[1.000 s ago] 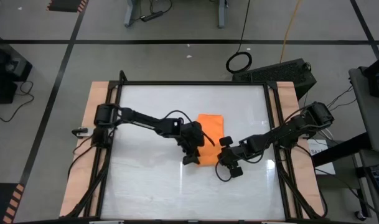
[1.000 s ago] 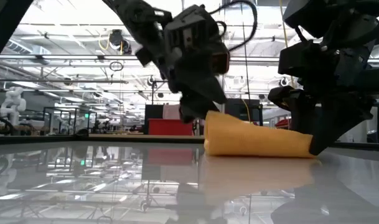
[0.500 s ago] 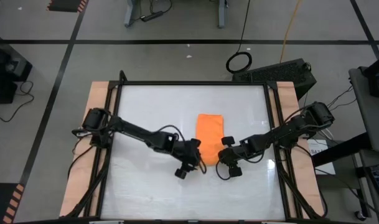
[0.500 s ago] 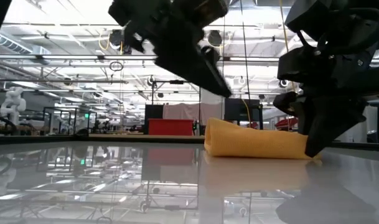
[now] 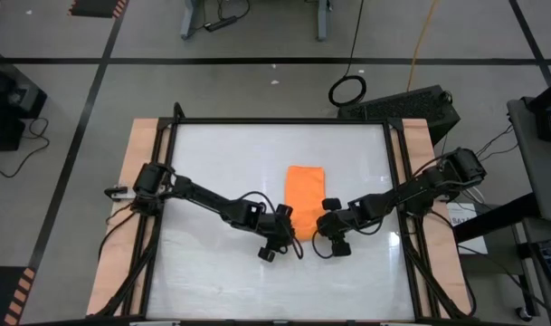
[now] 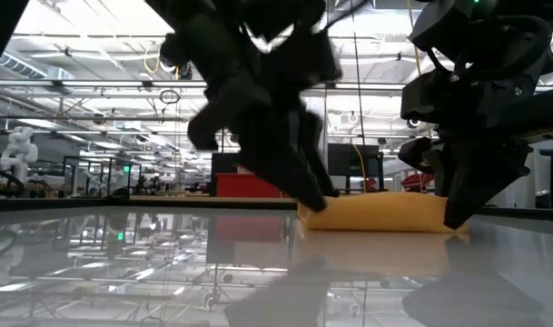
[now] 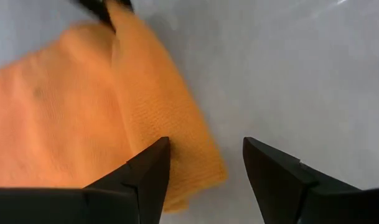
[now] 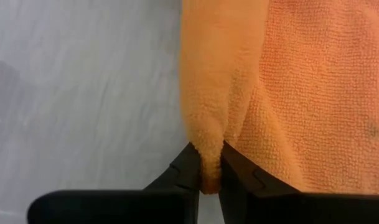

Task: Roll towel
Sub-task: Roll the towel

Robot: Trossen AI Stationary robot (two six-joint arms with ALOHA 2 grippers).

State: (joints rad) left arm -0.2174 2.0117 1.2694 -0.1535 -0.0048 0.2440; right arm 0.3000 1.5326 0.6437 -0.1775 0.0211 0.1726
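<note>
Right now the towel [image 5: 305, 196] lies folded into a narrow orange strip on the white table [image 5: 221, 163], a little to the right of the table's middle, with its long sides running away from my two arms. My right gripper [image 8: 205, 171] is at the towel's near right corner, and its fingers [image 8: 242, 177] are pinched tight on a raised fold of the cloth; in the right wrist view the orange pile bunches up into a ridge that ends squeezed between the two dark tips. From above, that gripper [image 5: 322, 224] sits just beside the towel's near end, on its right side. My left gripper [image 7: 205, 171] is at the near left corner of the towel, with its jaws standing apart and nothing between them: one fingertip [image 7: 153, 165] lies over the towel's edge, the other over bare table just beside the towel. In the left wrist view a folded lip of the towel [image 7: 83, 112] runs along that side. In the low view the towel [image 6: 376, 213] rests flat on the glossy table surface as a low orange bar, with my left gripper [image 6: 308, 195] at one end and my right gripper [image 6: 458, 213] at the other, both down at the surface.
</note>
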